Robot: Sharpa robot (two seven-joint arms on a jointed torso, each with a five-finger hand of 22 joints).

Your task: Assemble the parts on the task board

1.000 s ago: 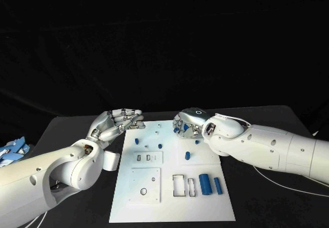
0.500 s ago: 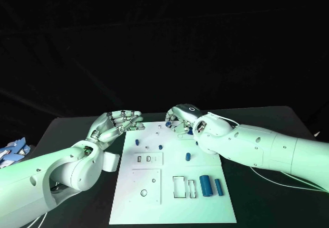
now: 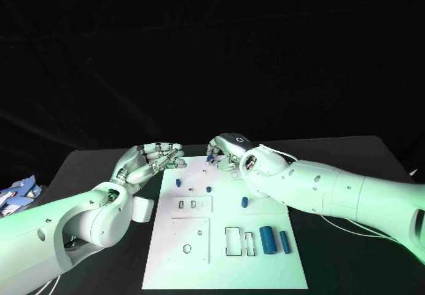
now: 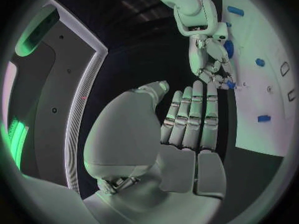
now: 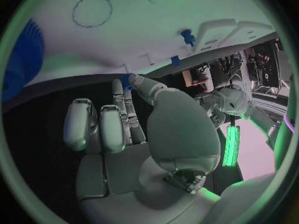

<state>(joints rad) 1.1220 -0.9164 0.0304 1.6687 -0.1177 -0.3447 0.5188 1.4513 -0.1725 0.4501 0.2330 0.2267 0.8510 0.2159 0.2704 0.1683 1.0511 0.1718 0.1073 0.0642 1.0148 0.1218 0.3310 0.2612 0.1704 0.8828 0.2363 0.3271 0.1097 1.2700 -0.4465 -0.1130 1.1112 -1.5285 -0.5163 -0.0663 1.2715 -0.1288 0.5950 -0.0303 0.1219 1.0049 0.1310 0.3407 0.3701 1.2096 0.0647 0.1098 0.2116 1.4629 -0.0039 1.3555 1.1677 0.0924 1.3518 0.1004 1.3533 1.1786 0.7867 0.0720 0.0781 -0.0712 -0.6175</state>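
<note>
Right hand [image 3: 226, 152] pinches small blue part [image 5: 126, 78] over task board [image 3: 222, 258] far edge, likely for insertion; left hand [image 3: 150, 161] empty, fingers apart.

My right hand [image 3: 226, 149] hangs over the far edge of the task board [image 3: 222, 258], pinching a small blue part [image 3: 209, 158], and my right arm [image 3: 336, 193] slants across the board's right side, blocking any way in from the far right. My left hand [image 3: 150, 158] sits just off the board's far left corner, fingers together, with a narrow gap between the two hands. Upright blue pegs [image 3: 178, 182] stand in the board's far half between them, with a blue piece [image 3: 242, 200] just right of those. Two blue cylinders [image 3: 266, 239] lie near right. The board's near left holds a flat white plate with holes, open from the near side.
</note>
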